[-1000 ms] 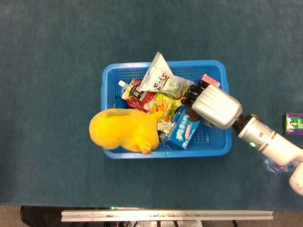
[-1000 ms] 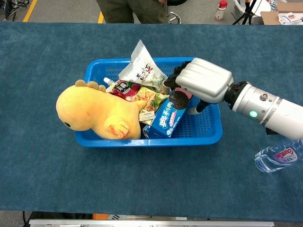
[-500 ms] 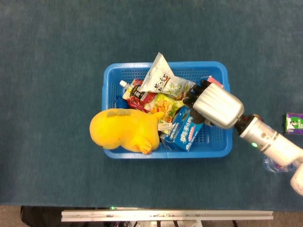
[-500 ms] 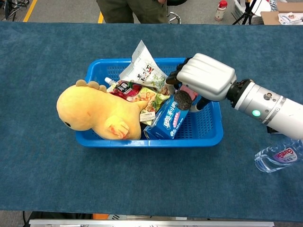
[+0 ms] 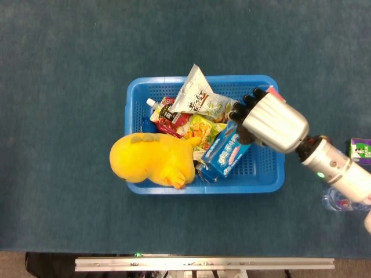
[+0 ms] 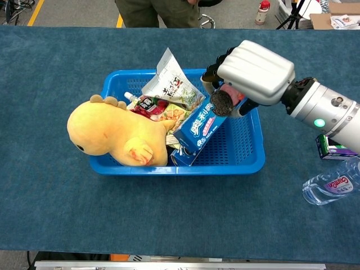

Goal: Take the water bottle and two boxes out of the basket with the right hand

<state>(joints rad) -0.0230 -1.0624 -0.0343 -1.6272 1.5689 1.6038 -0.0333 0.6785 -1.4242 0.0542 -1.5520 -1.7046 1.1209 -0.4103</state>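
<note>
My right hand (image 5: 272, 123) (image 6: 253, 73) is over the right side of the blue basket (image 5: 266, 185) (image 6: 236, 167). It grips the upper end of a blue box (image 5: 227, 152) (image 6: 197, 130), which slants up out of the basket with its lower end still inside. Pink print on the box shows inside the hand. Right of the basket, a clear water bottle (image 6: 331, 185) (image 5: 342, 202) lies on the table. A small purple box (image 5: 359, 150) (image 6: 334, 147) stands just behind it. The left hand is out of sight.
A yellow plush dinosaur (image 5: 151, 159) (image 6: 109, 132) fills the basket's left front and overhangs its rim. A white snack bag (image 5: 197, 95) (image 6: 169, 84), a red pouch (image 5: 171, 116) and a yellow-green packet (image 5: 203, 127) lie in the basket. The table is blue cloth.
The right hand has risen. The blue box's upper end has come up with it and the box now tilts more steeply. The purple box now shows in the chest view.
</note>
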